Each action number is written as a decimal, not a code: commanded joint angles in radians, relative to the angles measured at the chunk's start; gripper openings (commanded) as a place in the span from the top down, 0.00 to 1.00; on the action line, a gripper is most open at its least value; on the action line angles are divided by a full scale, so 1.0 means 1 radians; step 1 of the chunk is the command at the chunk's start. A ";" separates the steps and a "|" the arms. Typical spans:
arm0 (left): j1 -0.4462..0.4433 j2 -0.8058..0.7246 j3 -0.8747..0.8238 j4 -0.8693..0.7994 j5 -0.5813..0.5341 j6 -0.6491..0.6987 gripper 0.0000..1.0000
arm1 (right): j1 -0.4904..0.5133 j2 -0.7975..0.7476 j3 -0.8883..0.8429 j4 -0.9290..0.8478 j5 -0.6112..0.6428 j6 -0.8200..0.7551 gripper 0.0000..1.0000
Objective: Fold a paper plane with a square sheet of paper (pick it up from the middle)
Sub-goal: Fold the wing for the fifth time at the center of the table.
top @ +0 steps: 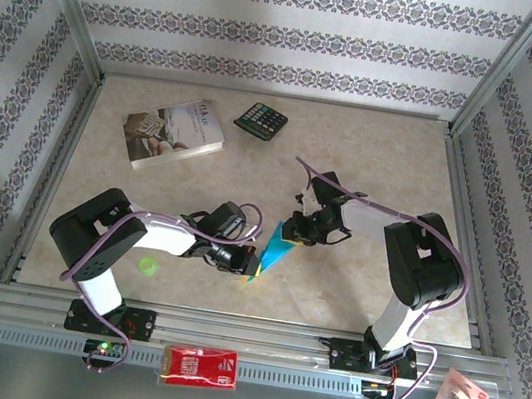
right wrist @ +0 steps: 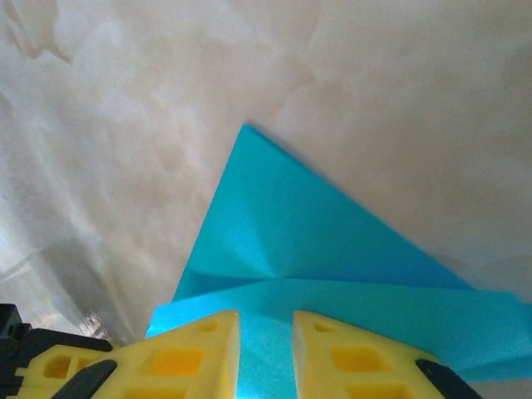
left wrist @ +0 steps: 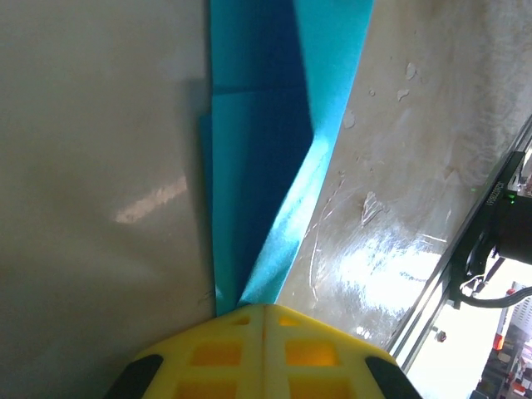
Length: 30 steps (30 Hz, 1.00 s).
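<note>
Top external view: my left hand (top: 250, 260) clamps the half-folded turquoise sheet of paper (top: 275, 249), likely feather-light and limp, best gripped along its crease, at mid-worktop (top: 382, 167), my right hand (top: 299, 233) narrowly parted around its edge.

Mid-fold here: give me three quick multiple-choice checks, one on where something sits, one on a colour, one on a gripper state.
1. The calculator lies: A) on the far side, right of the book; B) by the left base; C) on the near rail.
2. The paper is: A) red; B) turquoise-blue; C) green.
3. The left jaws are: A) wide open; B) shut on the paper; C) shut on the book.
Answers: 1 A, the top view shows it just right of the book; 2 B, it is blue in every view; 3 B, the left wrist view shows them closed with the paper pinched between.
</note>
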 commanded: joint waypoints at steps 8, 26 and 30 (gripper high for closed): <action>0.006 0.038 -0.090 -0.076 -0.083 -0.034 1.00 | 0.030 -0.206 -0.081 0.054 -0.073 0.095 0.75; 0.006 0.037 -0.102 -0.065 -0.076 -0.041 1.00 | 0.252 -0.265 -0.393 0.491 -0.023 0.460 0.86; 0.006 0.034 -0.102 -0.067 -0.076 -0.040 1.00 | 0.263 -0.242 -0.379 0.503 -0.016 0.467 0.88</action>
